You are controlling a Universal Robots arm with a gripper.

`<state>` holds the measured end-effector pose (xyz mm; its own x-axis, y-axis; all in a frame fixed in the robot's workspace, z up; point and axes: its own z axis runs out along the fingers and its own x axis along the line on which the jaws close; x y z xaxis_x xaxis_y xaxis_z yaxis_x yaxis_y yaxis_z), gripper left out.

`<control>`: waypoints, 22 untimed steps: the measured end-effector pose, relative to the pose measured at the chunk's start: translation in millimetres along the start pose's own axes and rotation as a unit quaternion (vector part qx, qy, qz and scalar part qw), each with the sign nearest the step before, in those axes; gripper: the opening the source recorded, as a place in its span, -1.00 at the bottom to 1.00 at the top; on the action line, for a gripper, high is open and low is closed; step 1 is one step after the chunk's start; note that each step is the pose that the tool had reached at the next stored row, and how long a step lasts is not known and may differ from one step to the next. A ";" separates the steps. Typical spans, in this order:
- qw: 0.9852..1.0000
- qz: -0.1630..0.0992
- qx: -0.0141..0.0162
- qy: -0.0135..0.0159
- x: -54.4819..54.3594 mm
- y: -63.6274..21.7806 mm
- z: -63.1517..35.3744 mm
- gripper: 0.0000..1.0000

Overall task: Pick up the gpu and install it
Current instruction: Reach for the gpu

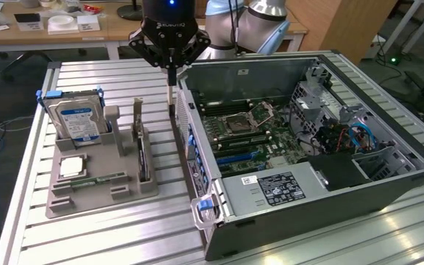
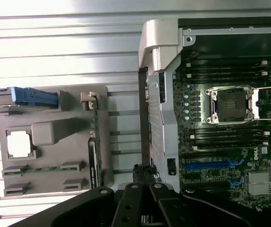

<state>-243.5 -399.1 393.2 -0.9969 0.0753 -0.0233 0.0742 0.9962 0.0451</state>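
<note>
Claw [image 1: 170,74] empty and closed up, hanging between tray [image 1: 86,204] and PC case [image 1: 308,215]; pick step not begun.
gpu [image 1: 142,157] stands on edge in the tray on the table [image 1: 86,240], just beside and below the claw, away from the case. Grasp likely needs the claw opened and lined up over the gpu's top edge.

I count one case [image 1: 359,201], one tray [image 1: 97,203], one hard drive [image 1: 78,122], one gpu [image 1: 143,152], one memory stick [image 1: 93,181] and, I think, one loose chip [image 1: 72,167] on the tray.
</note>
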 end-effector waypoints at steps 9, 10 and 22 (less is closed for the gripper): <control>1.000 0.000 0.000 0.000 14.6 -1.1 -0.4 -0.79; 1.000 0.000 0.000 0.000 16.1 -1.2 -0.4 -0.79; 1.000 0.000 0.000 0.000 36.1 -2.8 -0.9 -0.79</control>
<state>-279.8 -399.2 393.1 -0.9969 0.0753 -0.0233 0.0742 0.9962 0.0451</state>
